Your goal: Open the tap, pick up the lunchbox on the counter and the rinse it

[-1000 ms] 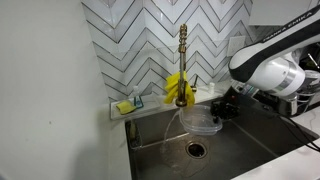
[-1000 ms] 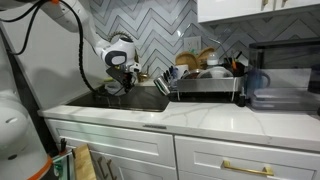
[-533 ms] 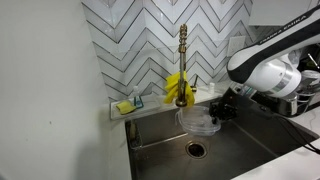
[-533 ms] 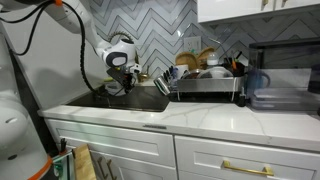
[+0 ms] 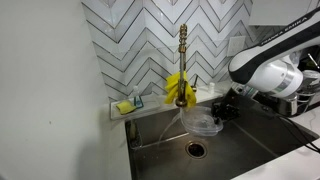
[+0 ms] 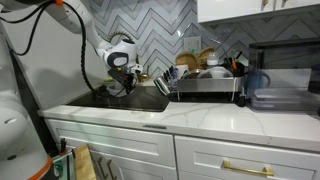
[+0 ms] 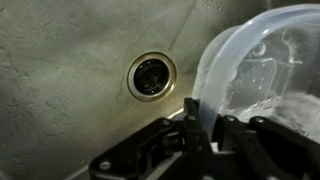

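- Over the steel sink basin (image 5: pixel 250 145), the lunchbox (image 5: pixel 203 122) hangs clear of the basin floor, below and just in front of the tap (image 5: pixel 183 55). The tool (image 7: pixel 205 128) is closed on its rim, pinching one wall edge only.
- Risk: slip. An edge pinch on smooth, possibly wet plastic may let the box pivot or drop toward the drain (image 7: pixel 152 75).
- Risk: tilt. Water collecting in the shallow box would load the side away from the pinch and could splash onto the desk (image 6: pixel 200 116).
- Risk: snag. The yellow rubber gloves (image 5: pixel 177 88) drape on the tap stem near the tool, so a sideways move could catch them.
- Water is running in a thin stream into the lunchbox.
- Lunchbox: translucent greyish plastic, shallow, rounded corners, thin wall, likely flexible.
- Basin: dull, scuffed steel, with a round drain in a bright metal ring.
- Tap: slender, straight, brass-coloured stem.
- Desk: pale, smooth worktop.
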